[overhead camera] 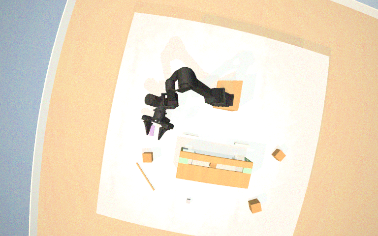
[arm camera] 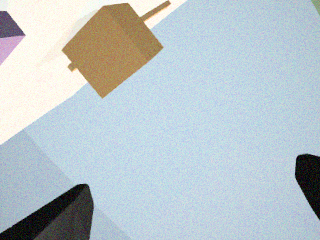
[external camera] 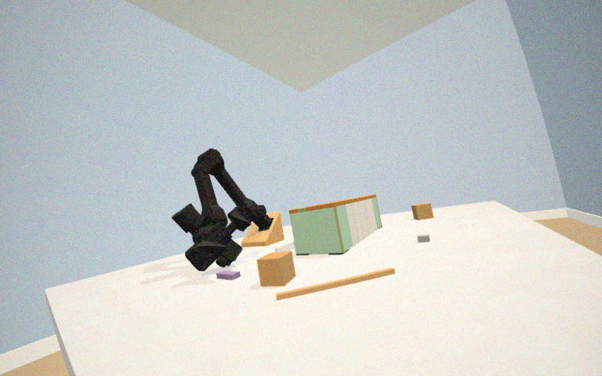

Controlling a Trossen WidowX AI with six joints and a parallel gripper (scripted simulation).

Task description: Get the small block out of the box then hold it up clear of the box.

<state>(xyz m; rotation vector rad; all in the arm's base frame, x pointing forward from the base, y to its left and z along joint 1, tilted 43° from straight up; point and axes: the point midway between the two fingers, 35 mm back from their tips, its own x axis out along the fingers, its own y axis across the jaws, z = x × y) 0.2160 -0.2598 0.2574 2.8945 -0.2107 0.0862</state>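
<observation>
The box (overhead camera: 213, 177) (external camera: 315, 233) has wooden strips on top and green ends. Its clear front faces the arm's base. I cannot make out a block on the shelf inside. A small flat purple block (overhead camera: 151, 131) (external camera: 228, 275) (arm camera: 9, 26) lies on the table. A tiny grey block (overhead camera: 188, 200) (external camera: 422, 238) lies behind the box. I cannot tell whether either is the task's block. My gripper (overhead camera: 153, 136) (arm camera: 195, 182) is open and empty, low over the table beside the purple block, to the left of the box in the top view.
A wooden cube (overhead camera: 147, 157) (external camera: 275, 269) (arm camera: 100, 52) stands between the gripper and a thin wooden stick (overhead camera: 145, 176) (external camera: 335, 283). Two more wooden cubes stand at the box's far side, one (overhead camera: 278, 155) near its end and one (overhead camera: 255, 206) behind it.
</observation>
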